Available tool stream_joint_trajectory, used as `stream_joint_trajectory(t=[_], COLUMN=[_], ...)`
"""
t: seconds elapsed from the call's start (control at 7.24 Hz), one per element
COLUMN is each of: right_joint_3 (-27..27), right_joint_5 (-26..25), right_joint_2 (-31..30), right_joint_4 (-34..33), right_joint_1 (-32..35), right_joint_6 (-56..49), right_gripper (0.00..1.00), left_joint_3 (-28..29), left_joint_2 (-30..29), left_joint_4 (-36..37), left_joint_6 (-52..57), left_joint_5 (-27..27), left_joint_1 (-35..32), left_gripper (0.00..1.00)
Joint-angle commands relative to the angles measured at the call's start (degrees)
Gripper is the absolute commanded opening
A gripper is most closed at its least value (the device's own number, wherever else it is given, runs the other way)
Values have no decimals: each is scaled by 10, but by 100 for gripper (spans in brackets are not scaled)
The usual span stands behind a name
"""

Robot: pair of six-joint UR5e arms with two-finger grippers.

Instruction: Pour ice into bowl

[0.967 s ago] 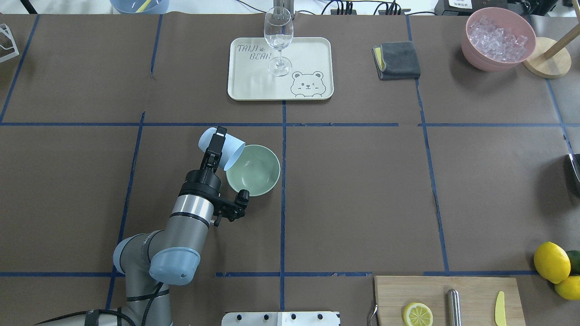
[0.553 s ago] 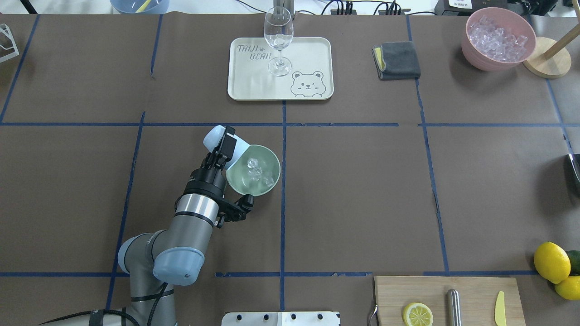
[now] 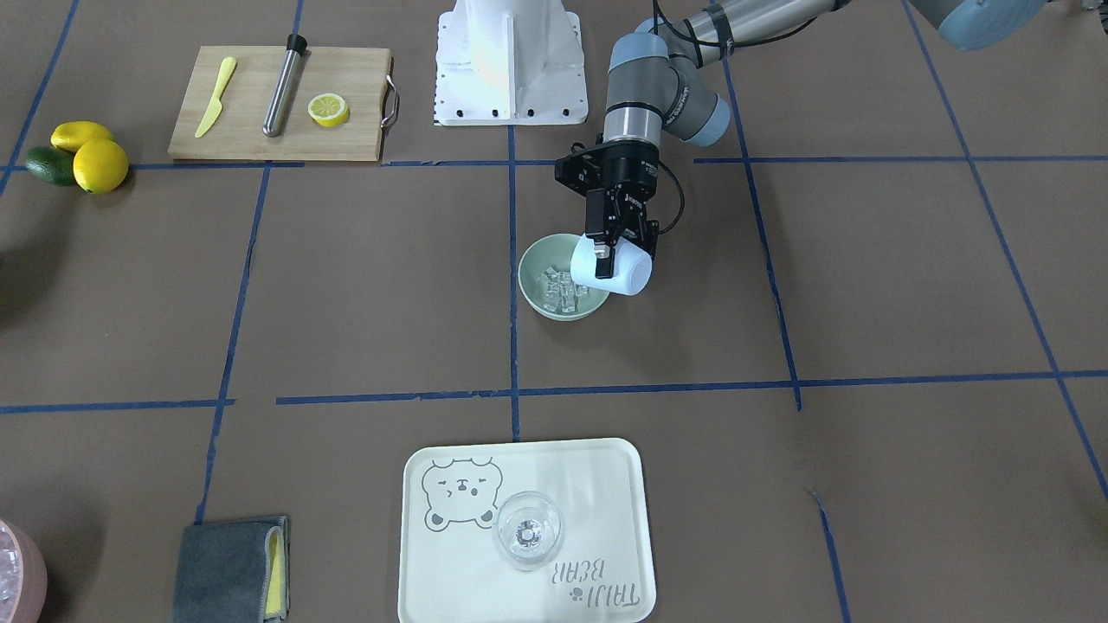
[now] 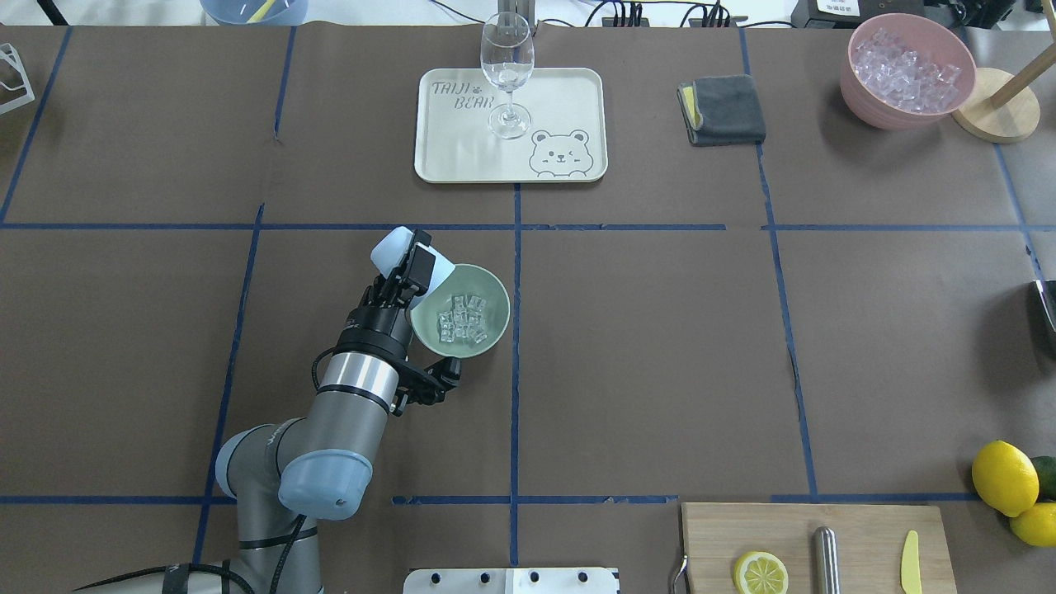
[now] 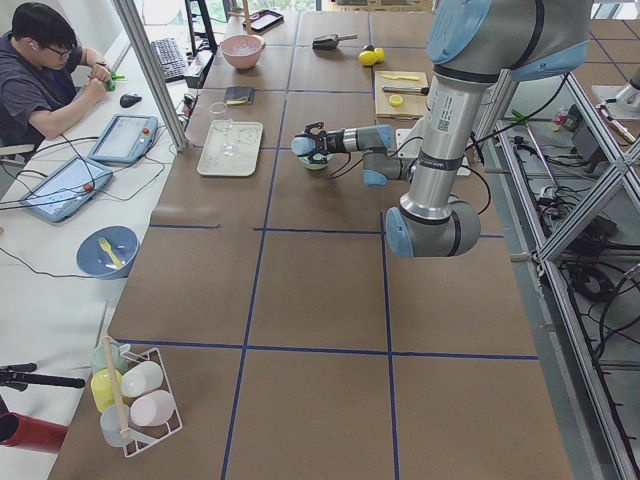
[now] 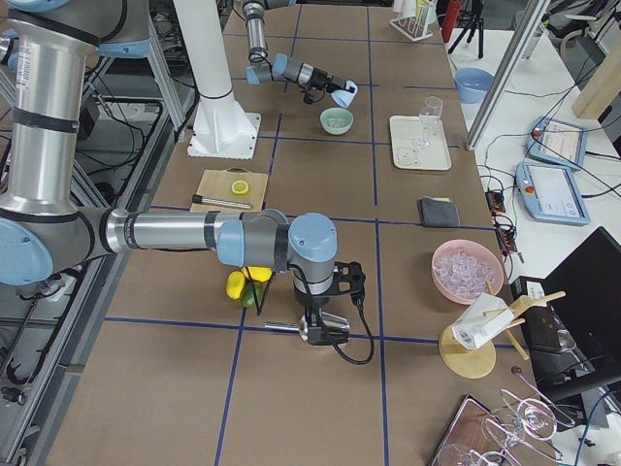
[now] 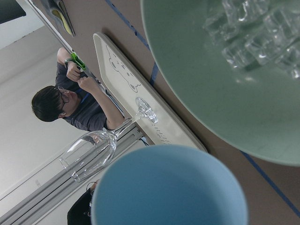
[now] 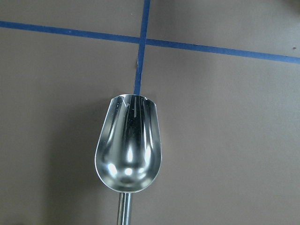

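**Ice in the bowl, cup tipped above it**

The left gripper (image 4: 410, 268) is clamped on a light blue cup (image 3: 619, 270), 1 finger on each side of its body. The cup is tipped steeply, with its mouth turned down toward the bowl (image 4: 487, 334) and hanging over the rim on the robot's left. No view looks into the cup, so whether any cube remains inside cannot be told.

The ice (image 4: 464, 318) lies in a loose heap on the floor of the pale green bowl, the clear cubes touching one another. The left wrist camera looks past the cup's edge onto the same heap. The bowl stands on the brown table cover just beside a blue tape line.

The right gripper (image 6: 322, 313) hangs well apart from all this, near the robot's right end of the table, pointing down over a metal scoop (image 8: 129, 150) that lies on the cover. Its fingers appear only small in the side view, so their state cannot be judged.

Across the table, a wine glass (image 4: 506, 62) stands upright on a cream tray (image 4: 569, 91), and a pink container (image 4: 858, 95) holds more ice.
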Motion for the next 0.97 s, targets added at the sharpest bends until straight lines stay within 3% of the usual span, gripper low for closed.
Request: stream_joint_trajectory(t=[0.0, 0.28, 0.69, 0.83], right_joint_3=[-1, -1, -1, -1], right_joint_5=[0, 0, 0, 1], right_joint_2=[0, 0, 0, 0], right_joint_4=[0, 0, 0, 0], right_joint_1=[0, 0, 0, 0], right_joint_6=[0, 0, -2, -5], right_gripper=[100, 100, 100, 100], left_joint_3=[-8, -10, -14, -15], left_joint_2=[0, 0, 15, 24], left_joint_4=[-40, -142, -145, -144], left_joint_6=[-4, -66, -268, -312], left_joint_5=[-1, -22, -141, -207], left_joint_1=[-2, -16, -57, -92], left_gripper=[0, 0, 0, 0])
